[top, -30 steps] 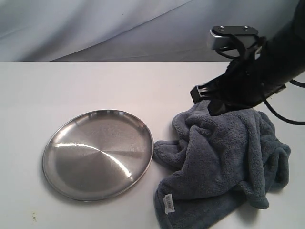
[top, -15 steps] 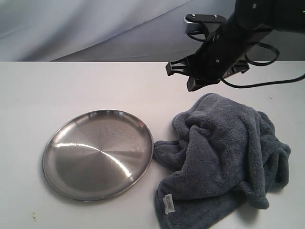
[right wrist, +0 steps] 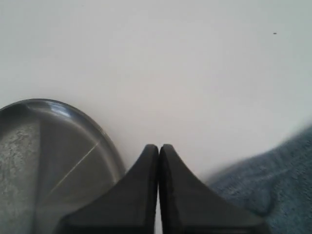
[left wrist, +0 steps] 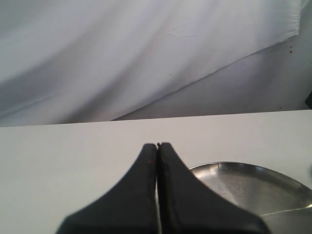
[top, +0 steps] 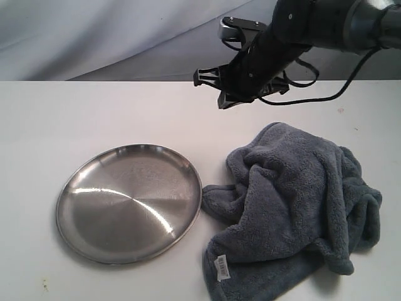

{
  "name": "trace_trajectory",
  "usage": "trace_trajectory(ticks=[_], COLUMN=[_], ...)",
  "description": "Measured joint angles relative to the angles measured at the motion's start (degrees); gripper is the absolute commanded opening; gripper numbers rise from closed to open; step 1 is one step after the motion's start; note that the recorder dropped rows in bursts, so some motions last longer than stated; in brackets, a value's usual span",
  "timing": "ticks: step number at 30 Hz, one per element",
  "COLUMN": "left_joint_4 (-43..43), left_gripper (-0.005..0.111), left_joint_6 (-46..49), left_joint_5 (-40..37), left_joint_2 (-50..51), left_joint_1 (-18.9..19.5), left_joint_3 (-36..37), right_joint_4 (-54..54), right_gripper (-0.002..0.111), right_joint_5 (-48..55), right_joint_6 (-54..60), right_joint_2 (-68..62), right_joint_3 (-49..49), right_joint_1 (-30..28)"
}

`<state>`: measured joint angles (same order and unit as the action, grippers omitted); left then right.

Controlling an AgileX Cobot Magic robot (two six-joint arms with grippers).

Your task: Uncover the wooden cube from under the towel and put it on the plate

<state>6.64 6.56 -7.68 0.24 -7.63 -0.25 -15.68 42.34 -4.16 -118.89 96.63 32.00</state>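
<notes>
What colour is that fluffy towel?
The towel is slate grey, with a small white label at one edge; clearest in the exterior view.

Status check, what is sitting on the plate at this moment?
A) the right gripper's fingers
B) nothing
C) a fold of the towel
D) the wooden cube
B: the plate shows only bare, shiny steel, and the towel lies bunched up on the table beside it.
</notes>
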Motion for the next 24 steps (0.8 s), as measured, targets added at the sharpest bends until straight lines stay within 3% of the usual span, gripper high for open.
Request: trace_trajectory(ticks=[11,24], left_joint_4=[0.0,0.0], left_gripper=[0.0,0.0], left_joint_6=[0.0,0.0], left_joint_5=[0.0,0.0], left_joint_2=[0.0,0.0], left_joint_1=[0.0,0.0], left_joint_3=[0.0,0.0], right_joint_4=[-12.96,-14.87], right_gripper=[0.0,0.0], right_joint_5=[0.5,25.21], right_joint_6=[11.26,20.01], right_joint_2=[-2.58,-2.35], right_joint_3=[0.39,-0.01], right_joint_1=[9.14,18.19])
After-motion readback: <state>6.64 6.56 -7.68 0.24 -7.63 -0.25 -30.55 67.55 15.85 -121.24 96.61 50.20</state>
